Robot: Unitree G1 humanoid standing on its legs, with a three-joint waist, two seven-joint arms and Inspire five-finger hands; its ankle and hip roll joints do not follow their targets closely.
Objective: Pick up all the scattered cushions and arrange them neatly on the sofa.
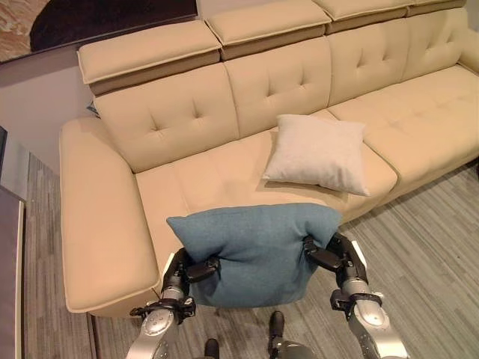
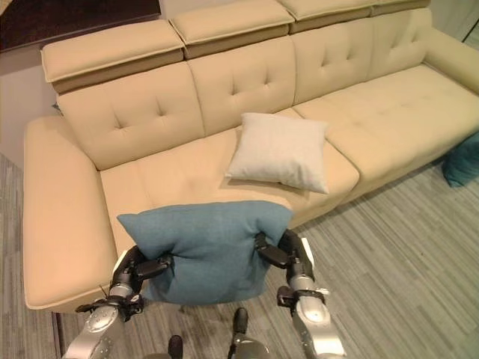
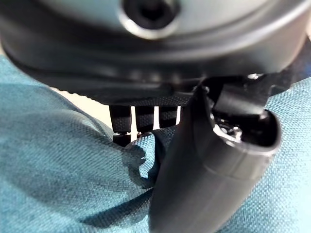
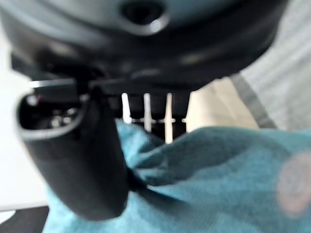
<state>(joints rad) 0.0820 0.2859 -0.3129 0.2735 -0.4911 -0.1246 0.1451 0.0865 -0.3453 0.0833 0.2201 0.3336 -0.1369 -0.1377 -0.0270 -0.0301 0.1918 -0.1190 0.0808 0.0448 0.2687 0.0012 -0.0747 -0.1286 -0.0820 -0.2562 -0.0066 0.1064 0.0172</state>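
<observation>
Hanging between the two hands, a teal cushion [image 1: 254,250] is held upright in front of the sofa [image 1: 224,176], over the front edge of the seat nearest the left armrest [image 1: 93,224]. The cushion's left edge is gripped by the left hand [image 1: 187,271] and its right edge by the right hand [image 1: 329,254]. In the left wrist view, the left hand's thumb [image 3: 204,179] is pressed onto the teal fabric and the fingers [image 3: 138,119] are curled behind it, so the cloth is pinched between them and puckered into a fold. In the right wrist view the same pinch is seen: the right hand's thumb [image 4: 82,160] is laid on the near face of the cushion and its fingers [image 4: 155,116] are closed behind the edge, with the fabric bunched at the thumb.

A cream cushion [image 1: 318,153] is laid flat on the sofa seat, across the seam between the left seat section and the middle one, with its rear edge just beside the tufted backrest [image 1: 224,105]. It is well apart from the teal cushion. The lower edge of the teal cushion is suspended above the striped grey floor [image 1: 434,247], above the level of the seat front.

At the right edge of the right eye view, part of another teal object [image 2: 464,161] is seen on the floor just beside the sofa's front; whether it is a cushion cannot be told.
</observation>
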